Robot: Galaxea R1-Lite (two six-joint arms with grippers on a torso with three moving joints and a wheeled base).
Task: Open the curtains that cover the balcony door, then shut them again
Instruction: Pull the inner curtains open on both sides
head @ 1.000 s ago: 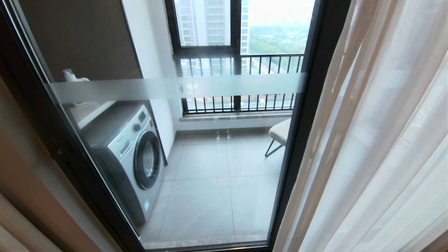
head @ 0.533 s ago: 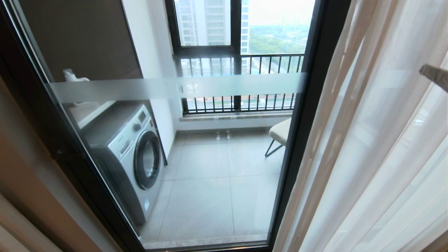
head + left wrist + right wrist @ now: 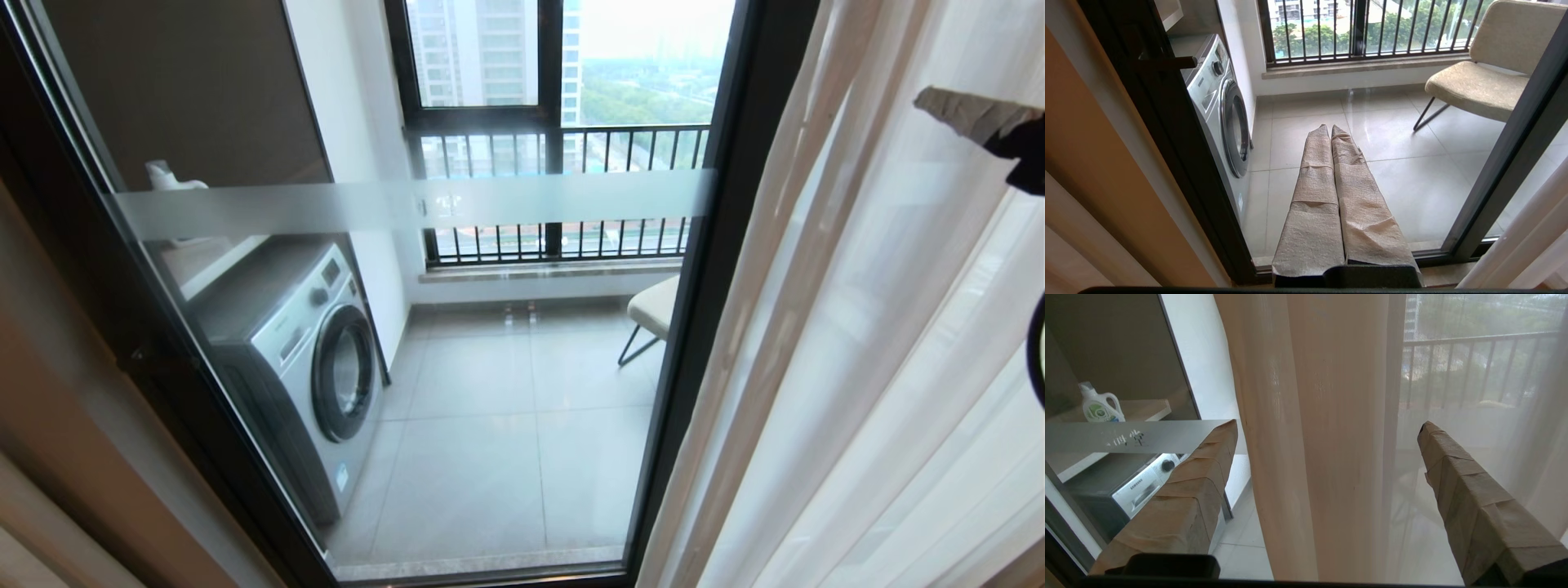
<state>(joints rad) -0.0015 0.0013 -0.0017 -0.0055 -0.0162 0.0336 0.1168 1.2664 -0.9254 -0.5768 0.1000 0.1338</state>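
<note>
The curtains (image 3: 882, 327) hang bunched at the right as sheer white pleats, leaving the balcony door (image 3: 408, 204) with its frosted band and black frame uncovered. One paper-wrapped finger (image 3: 963, 113) of my right gripper shows at the right edge, in front of the curtains. In the right wrist view my right gripper (image 3: 1327, 428) is open, with a gathered fold of curtain (image 3: 1323, 375) hanging between its fingers and apart from both. My left gripper (image 3: 1331, 128) is shut on nothing and points at the lower door glass.
Behind the glass stand a washing machine (image 3: 302, 343) at the left and a padded chair (image 3: 653, 306) at the right. A railed window (image 3: 555, 147) closes the balcony's far side. A detergent bottle (image 3: 1098, 404) sits on a shelf. A beige wall (image 3: 49, 408) borders the door's left.
A wrapped finger of my right gripper has come into the head view at the right edge, rising and moving leftward before the curtains. Door, curtains and left arm are unchanged.
</note>
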